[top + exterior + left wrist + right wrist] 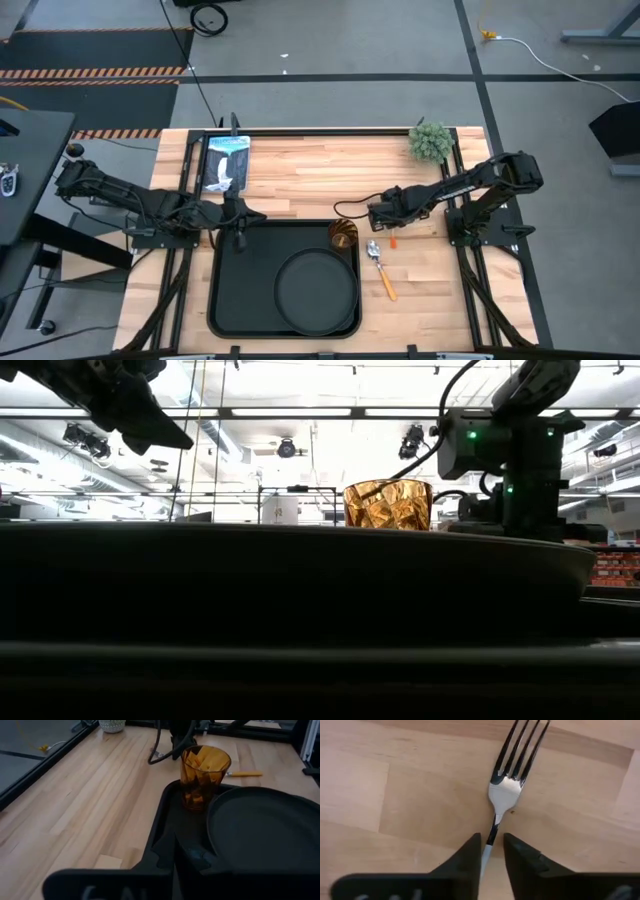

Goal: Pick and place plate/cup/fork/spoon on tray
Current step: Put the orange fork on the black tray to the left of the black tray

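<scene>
The black tray (240, 290) lies at the table's near middle. The round black plate (318, 288) lies flat in it. The amber cup (343, 234) stands upright in the tray's far right corner (202, 775). The spoon (381, 268) lies on the wood just right of the tray. Beyond it lies the fork (512, 765), flat on the table, its tines pointing away from my right gripper (492, 850). That gripper points down over the fork, with one finger on each side of the neck. My left gripper (239, 240) hangs shut and empty over the tray's far left edge. My right gripper comes from above with its fingers (467, 855) on either side of the fork's thin neck (492, 832), just behind the tines. The gap is wider than the neck. One finger stands close against it; whether it touches I cannot tell. The fork lies flat on the wood.
A small potted plant (431, 141) stands at the table's far right corner. A blue and white flat object (226, 162) lies at the far left. A dark cable (157, 747) runs over the wood behind the cup. The table's far middle is bare wood.
</scene>
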Available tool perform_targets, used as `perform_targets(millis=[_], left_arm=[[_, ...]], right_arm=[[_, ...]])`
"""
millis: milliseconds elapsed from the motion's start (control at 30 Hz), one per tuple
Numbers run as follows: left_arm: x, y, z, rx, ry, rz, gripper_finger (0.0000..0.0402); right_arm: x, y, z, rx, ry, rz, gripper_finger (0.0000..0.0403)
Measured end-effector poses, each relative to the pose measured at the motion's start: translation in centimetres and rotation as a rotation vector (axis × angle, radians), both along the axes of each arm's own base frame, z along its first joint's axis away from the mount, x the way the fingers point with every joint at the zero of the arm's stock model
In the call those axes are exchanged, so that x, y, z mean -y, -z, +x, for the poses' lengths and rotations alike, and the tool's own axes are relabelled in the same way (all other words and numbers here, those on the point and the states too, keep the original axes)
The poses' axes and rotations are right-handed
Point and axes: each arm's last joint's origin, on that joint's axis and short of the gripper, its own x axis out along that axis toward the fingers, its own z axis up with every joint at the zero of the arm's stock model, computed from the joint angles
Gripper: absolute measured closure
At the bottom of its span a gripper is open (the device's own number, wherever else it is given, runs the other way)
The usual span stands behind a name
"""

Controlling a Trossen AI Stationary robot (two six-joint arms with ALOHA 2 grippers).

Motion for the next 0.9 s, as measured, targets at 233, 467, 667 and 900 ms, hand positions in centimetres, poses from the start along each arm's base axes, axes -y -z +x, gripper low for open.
perform_targets(millis=[233,467,667,900], left_arm=[[0.0,0.2,-0.1,-0.024,0.0,0.009,0.0384],[0.0,0.2,-0.1,-0.026,0.0,0.008,0.0385],[0.0,0.2,-0.1,-0.024,-0.009,-0.007,0.0369],[-0.1,0.2,-0.1,-0.02,-0.025,0.001,0.0356]], right_arm=[[0.5,0.0,-0.1,-0.019,-0.039,0.007,0.0391],[0.7,-0.1,-0.2,-0.033,-0.1,0.022,0.0382],[0.9,-1.3,-0.6,-0.004,-0.139,-0.032,0.0394],[0.8,-3.0,-0.7,0.093,-0.168,-0.069,0.039]])
